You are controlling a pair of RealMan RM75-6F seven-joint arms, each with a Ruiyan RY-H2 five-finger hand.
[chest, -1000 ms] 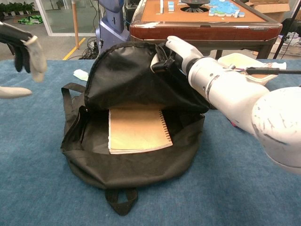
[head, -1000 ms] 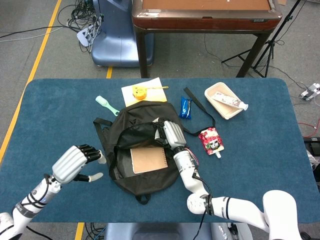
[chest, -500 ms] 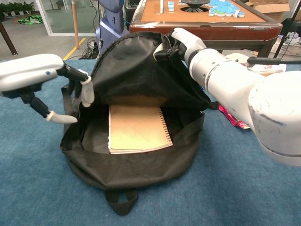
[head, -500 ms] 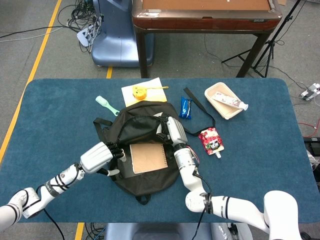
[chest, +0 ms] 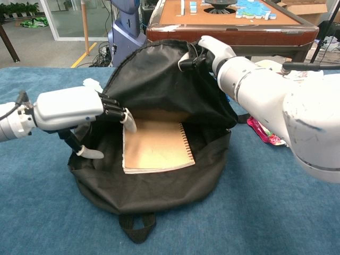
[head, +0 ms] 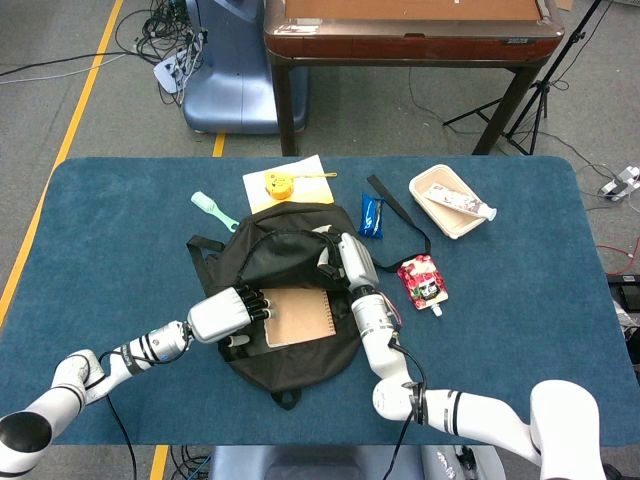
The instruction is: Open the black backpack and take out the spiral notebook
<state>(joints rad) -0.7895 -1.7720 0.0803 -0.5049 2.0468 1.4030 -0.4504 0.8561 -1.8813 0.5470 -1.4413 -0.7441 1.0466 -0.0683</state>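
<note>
The black backpack lies unzipped mid-table, its flap lifted. Inside lies the spiral notebook, brown cover up, spiral along its right edge. My right hand grips the top of the flap and holds it up. My left hand reaches into the opening from the left. Its fingers are spread over the notebook's left edge, the thumb low beside the bag wall. It holds nothing.
Behind the bag lie a yellow sheet with a tape measure and a green brush. To the right are a blue packet, a red pouch and a white tray. A brown table stands beyond.
My left hand has moved right, from outside the bag into the opening, reaching the notebook's left edge. My right hand has held the flap at about the same height.
</note>
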